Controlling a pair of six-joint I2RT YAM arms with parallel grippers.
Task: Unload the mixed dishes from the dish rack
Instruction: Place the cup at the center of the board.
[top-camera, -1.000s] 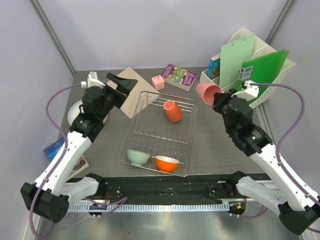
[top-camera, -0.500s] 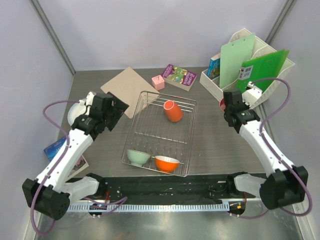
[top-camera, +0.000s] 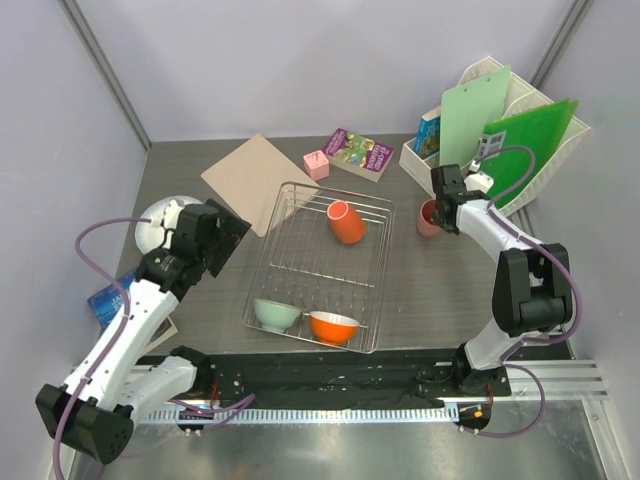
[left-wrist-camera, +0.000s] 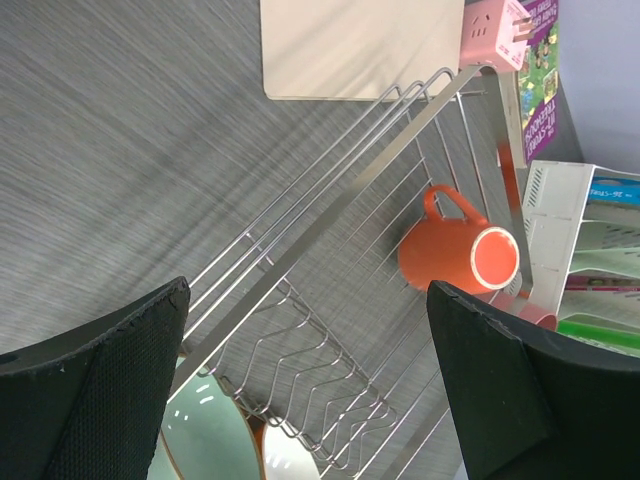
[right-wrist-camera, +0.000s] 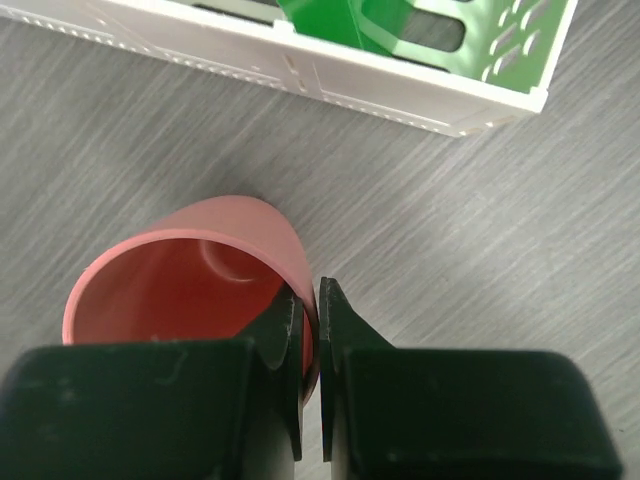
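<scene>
Nearest, at six o'clock inside the dish rack (top-camera: 320, 270): mint bowl (top-camera: 276, 314) and orange bowl (top-camera: 334, 326), side by side, tipped on their edges, untouched.

Out at nine o'clock from the rack: left gripper (top-camera: 225, 232) over bare table, fingers spread wide, holding nothing. Just past it, toward ten o'clock: white plates (top-camera: 155, 222) on the table, partly hidden behind the arm.

In the rack's far half, toward twelve o'clock: orange cup (top-camera: 347, 222), lying on its side on the wires.

Off the rack at two o'clock: pink cup (top-camera: 428, 218), mouth up, its wall pinched between the nearly closed fingers of the right gripper (right-wrist-camera: 310, 300), one finger inside the mouth and one outside. Probably seated on the table already, though base out of sight in both views.

Farther on, at one to two o'clock: white file organizer (top-camera: 520, 130), close behind the cup.

Step in hand, by the look of things: setting the pink cup down outside the rack. Next move: spread the right fingers and lift straight up, taking care not to drag or tip the cup. Then back over the rack for the orange cup, which calls for a grip across the rim or handle, given the sideways lie. Left arm well placed for the two bowls.
</scene>
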